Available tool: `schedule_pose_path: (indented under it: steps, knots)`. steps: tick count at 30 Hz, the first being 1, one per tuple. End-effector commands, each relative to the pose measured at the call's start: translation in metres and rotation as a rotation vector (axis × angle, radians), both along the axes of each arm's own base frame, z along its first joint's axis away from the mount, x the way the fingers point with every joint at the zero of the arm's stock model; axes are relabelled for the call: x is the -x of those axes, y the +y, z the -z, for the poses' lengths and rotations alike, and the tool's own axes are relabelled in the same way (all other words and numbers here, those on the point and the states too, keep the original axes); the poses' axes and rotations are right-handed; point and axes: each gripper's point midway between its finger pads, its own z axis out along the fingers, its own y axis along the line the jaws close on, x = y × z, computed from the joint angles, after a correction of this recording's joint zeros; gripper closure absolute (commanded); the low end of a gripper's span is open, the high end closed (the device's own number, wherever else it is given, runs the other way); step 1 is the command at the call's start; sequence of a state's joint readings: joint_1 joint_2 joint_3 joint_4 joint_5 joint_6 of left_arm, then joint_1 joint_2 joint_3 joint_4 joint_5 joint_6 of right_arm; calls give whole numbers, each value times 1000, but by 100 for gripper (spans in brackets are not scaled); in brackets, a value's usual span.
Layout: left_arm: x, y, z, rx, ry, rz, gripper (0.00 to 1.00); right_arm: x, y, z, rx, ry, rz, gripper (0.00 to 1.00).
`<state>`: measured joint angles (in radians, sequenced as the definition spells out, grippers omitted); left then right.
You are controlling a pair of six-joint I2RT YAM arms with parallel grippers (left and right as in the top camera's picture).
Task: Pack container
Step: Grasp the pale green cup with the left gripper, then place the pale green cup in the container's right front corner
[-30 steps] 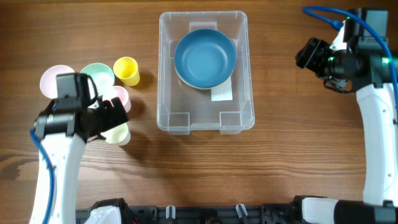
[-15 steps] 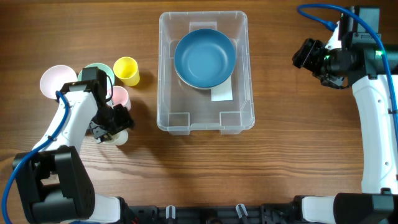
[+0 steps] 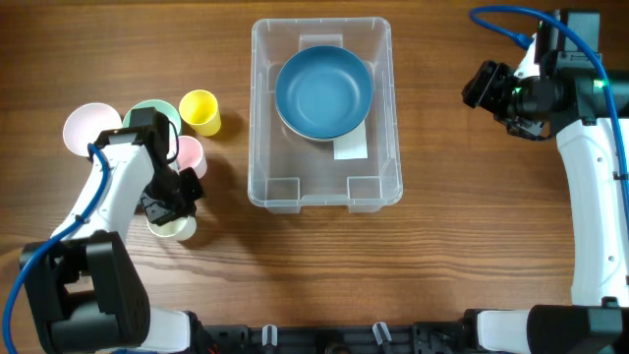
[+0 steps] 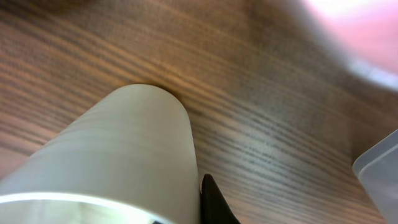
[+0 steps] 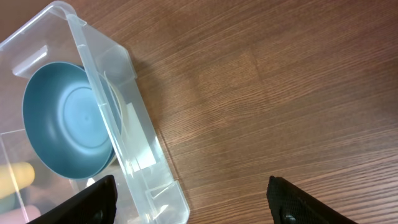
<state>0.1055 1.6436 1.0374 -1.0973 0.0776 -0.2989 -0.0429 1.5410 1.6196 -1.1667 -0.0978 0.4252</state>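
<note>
The container point(image 3: 383, 147), a clear rectangular bin, stands at the table's middle with a blue bowl point(image 3: 324, 91) inside it. Left of it, my left gripper point(image 3: 173, 204) is shut on the rim of a cream cup point(image 3: 173, 229). In the left wrist view the cream cup point(image 4: 124, 149) fills the lower left of the frame. One dark fingertip point(image 4: 214, 202) presses its outer wall, and the other is hidden. My right gripper point(image 3: 488, 87) hangs open right of the container. In the right wrist view the right gripper point(image 5: 199, 205) is empty above bare wood beside the container point(image 5: 124, 143) and the blue bowl point(image 5: 68, 121).
A pink cup point(image 3: 188, 151), a yellow cup point(image 3: 200, 111), a green bowl point(image 3: 154, 115) and a pink bowl point(image 3: 85, 126) cluster at the left, close behind my left gripper. The container's corner point(image 4: 379, 171) shows at the right edge of the left wrist view.
My left arm has swung in over the cream cup and its jaws have closed on the rim. The cup has shifted slightly toward the front edge. The right arm barely moved.
</note>
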Motion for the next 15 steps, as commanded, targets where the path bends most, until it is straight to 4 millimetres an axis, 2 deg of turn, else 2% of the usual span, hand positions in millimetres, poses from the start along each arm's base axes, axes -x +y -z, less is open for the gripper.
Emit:
schedule_pose_path:
  steps: [1, 4, 6, 7, 8, 10, 12, 13, 15]
  knots:
    - [-2, -16, -30, 10, -81, 19, 96, -1, 1, 6, -1, 14, -15, 22]
    - [-7, -45, -89, 14, -260, 115, 96, -1, -2, 6, 19, 12, -23, 21]
    - [-22, -82, -154, 42, -485, 229, 96, -1, -16, 7, 76, 19, 24, 21]
    - [-25, -93, -175, 49, -544, 266, 96, 0, -22, 7, 79, 19, 39, 21]
    - [-27, -110, -202, 58, -610, 314, 96, 1, -34, 7, 78, 21, 72, 21]
    - [-37, -138, -234, 70, -696, 391, 96, 8, -68, 8, 25, 27, 155, 21]
    - [-51, -157, -235, 78, -722, 444, 96, 13, -83, 6, -47, 16, 164, 21]
    - [-61, -170, -226, 85, -715, 467, 96, 17, -93, 7, -53, 22, 189, 21]
    - [-74, -188, -198, 78, -647, 504, 96, 20, -100, 8, -51, 29, 209, 21]
